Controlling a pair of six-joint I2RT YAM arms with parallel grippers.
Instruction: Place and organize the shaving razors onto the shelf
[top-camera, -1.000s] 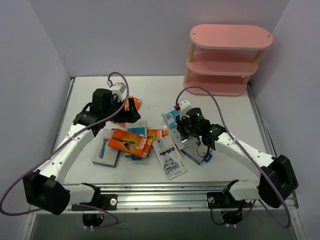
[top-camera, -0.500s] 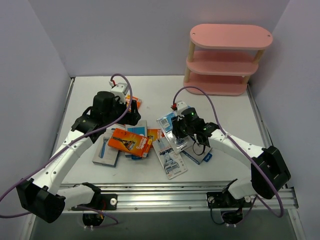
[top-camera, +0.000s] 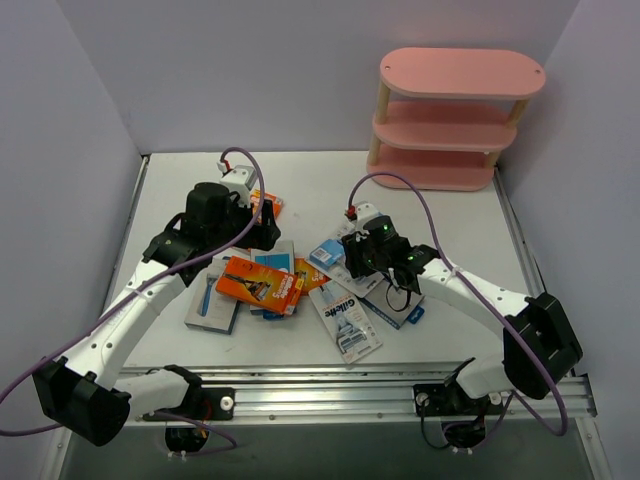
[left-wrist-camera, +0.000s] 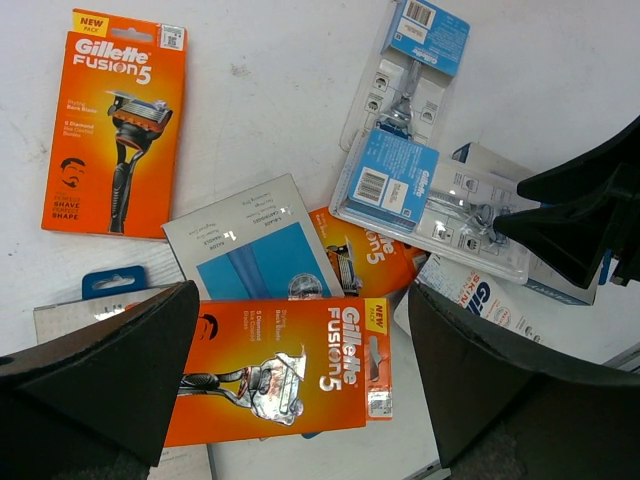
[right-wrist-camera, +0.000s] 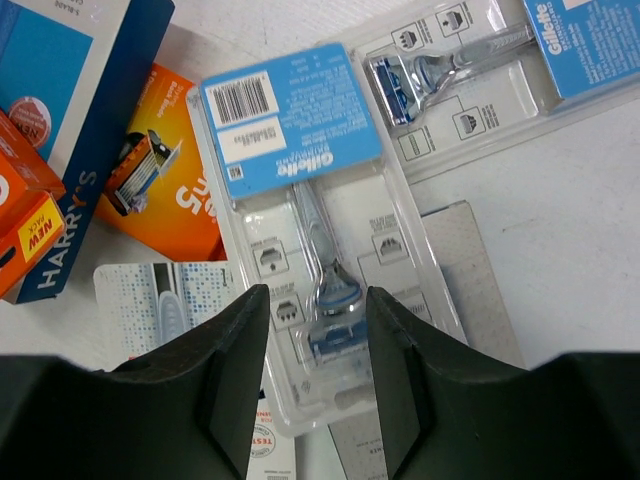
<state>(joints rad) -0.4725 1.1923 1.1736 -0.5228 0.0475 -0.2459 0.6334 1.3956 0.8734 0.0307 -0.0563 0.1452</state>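
Right wrist view: pincer poised over a blister card, jaws part-way apart.
The right gripper (right-wrist-camera: 318, 345) has its fingers partly spread, straddling the razor handle of a Gillette blister card (right-wrist-camera: 290, 130) that lies flat just beneath it, and it is clamped on nothing. The left gripper (left-wrist-camera: 302, 300) is spread wide, with an orange Fusion5 box (left-wrist-camera: 280, 365) directly below between its fingers and a second orange box (left-wrist-camera: 115, 120) beyond its left finger. The pink shelf (top-camera: 460, 75) stands well beyond the right gripper, off to its right.
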